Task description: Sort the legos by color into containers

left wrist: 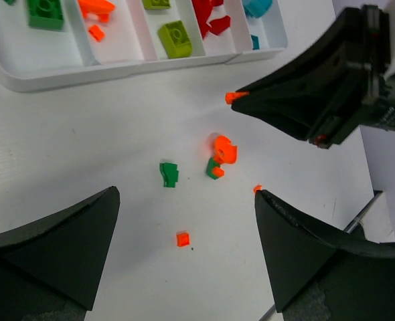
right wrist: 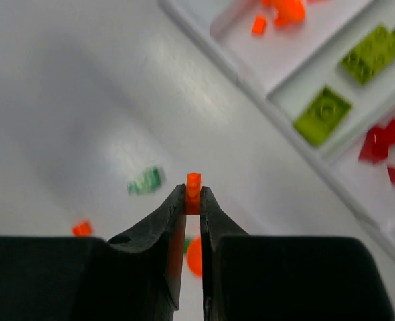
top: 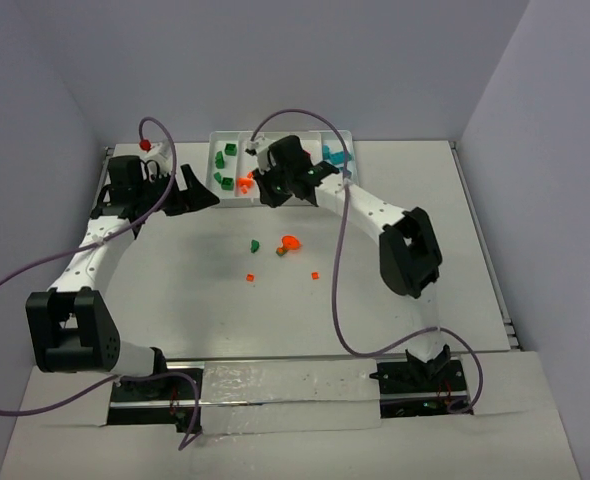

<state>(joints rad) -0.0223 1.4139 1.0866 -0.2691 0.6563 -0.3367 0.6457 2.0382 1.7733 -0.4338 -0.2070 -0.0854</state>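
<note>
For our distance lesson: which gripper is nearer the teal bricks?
Right. The right gripper hangs by the white tray, a few compartments from the teal bricks; the left gripper sits past the tray's opposite end.

The right end effector (right wrist: 193, 195) is black, its lego (right wrist: 193, 180) orange (tray (right wrist: 248, 79) white).

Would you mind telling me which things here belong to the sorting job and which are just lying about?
Job in hand:
white tray; sorted bricks inside; loose green brick; orange-and-green stack; small orange brick; orange bit in right gripper.

Lying about:
purple cables; shiny tape strip at near edge.
</note>
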